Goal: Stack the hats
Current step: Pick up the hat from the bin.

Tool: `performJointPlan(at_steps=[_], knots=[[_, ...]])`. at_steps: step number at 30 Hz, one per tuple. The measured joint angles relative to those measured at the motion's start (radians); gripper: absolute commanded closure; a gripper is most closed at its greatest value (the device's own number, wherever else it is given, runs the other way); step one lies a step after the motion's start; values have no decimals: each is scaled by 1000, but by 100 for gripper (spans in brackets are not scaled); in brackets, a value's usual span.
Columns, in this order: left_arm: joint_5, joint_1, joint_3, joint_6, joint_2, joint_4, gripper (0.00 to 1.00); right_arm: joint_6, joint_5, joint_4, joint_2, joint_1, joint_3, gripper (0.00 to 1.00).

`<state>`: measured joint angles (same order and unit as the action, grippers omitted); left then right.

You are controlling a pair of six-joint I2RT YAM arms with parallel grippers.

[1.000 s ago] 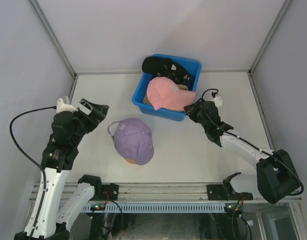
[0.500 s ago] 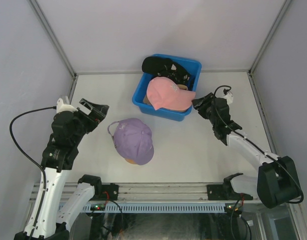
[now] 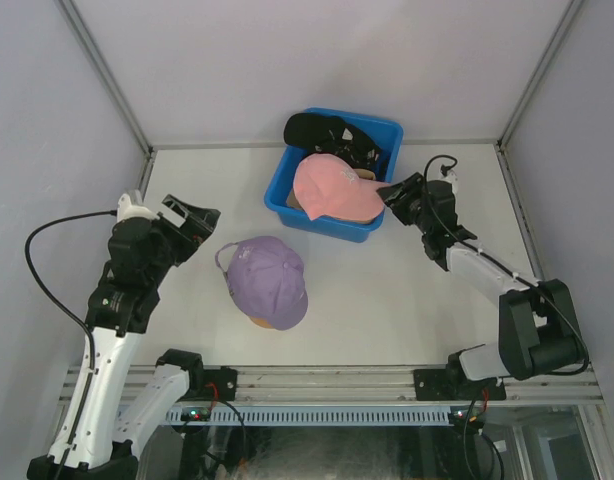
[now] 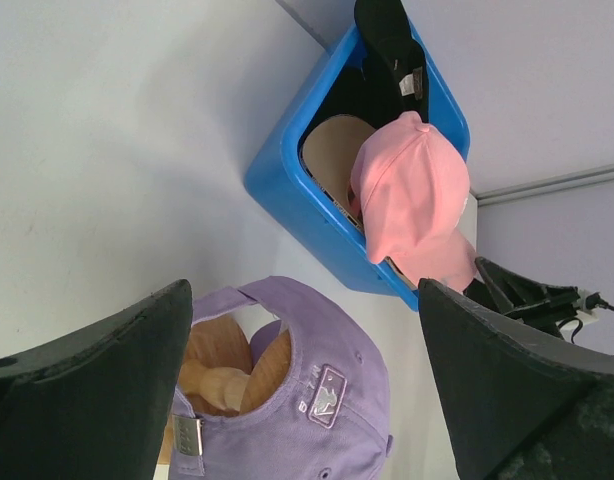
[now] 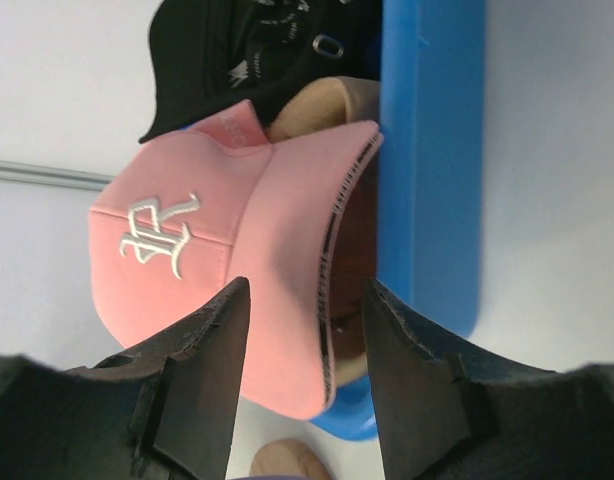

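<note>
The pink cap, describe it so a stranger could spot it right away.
Find the blue bin at the table's far edge. The pink cap lies on top of the pile inside, brim over the bin's right rim. Unlike the black cap behind it, it is pink with white embroidered letters.

A: What sort of place is this, a workshop?

B: A robotics lab, I'd say. It looks like a test cell. Plain white panels (image 3: 317, 60) box it in, held by metal posts (image 3: 105, 75). A left arm (image 3: 117, 300) and a right arm (image 3: 487, 275) are bolted to an aluminium rail (image 3: 327, 378) at the bare white desk (image 3: 407, 290) edge, with a black cable (image 3: 29, 262) looping loose.
</note>
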<state>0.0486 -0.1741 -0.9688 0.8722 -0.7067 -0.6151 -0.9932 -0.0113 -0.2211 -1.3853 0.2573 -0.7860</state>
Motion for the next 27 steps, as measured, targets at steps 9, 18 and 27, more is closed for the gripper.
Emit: performJointPlan(at_steps=[9, 18, 27], knots=[[0, 0, 0, 0, -12, 0, 3, -29, -87, -59, -124, -10, -94, 62], [0, 0, 0, -1, -18, 1, 3, -97, -206, -166, -161, -28, -97, 100], [-1, 0, 0, 0, 3, 0, 3, -141, -244, -208, -119, -37, -99, 100]])
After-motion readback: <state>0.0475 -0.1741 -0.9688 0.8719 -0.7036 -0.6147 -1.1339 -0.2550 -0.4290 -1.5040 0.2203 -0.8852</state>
